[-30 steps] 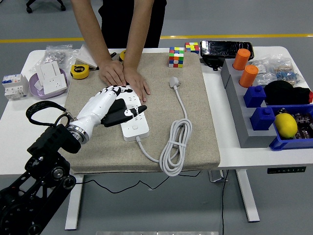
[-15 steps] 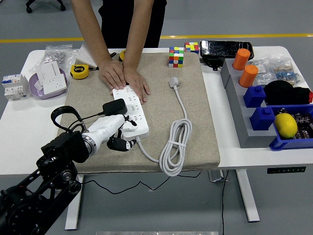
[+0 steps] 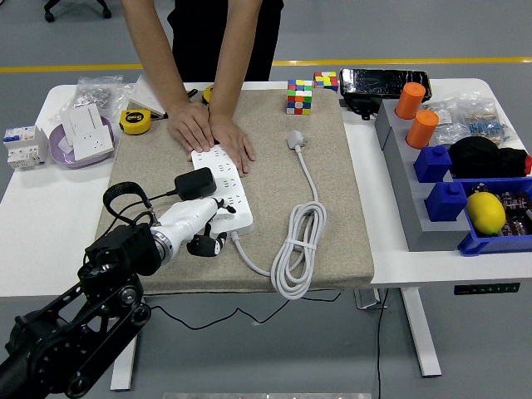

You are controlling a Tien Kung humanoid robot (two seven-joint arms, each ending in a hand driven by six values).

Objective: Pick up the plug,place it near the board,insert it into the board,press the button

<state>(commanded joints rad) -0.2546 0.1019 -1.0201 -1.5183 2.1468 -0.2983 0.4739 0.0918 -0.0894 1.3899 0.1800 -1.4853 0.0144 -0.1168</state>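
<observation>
Inspector A: Where does the black plug adapter (image 3: pixel 194 184) stand?

Inspector B: Seated on the white power strip (image 3: pixel 221 193), just beyond the left hand (image 3: pixel 198 229) and slightly away from its thumb side. A person's hands (image 3: pixel 212 131) pin the strip's far end.

Inspector A: State of the hand?

Inspector B: Fingers curled under, holding nothing, resting at the strip's near end. The right hand is out of view.

Inspector A: The button?

Inspector B: Not discernible. The strip's long axis runs away from the hand, so I judge a press comes from the left.
</observation>
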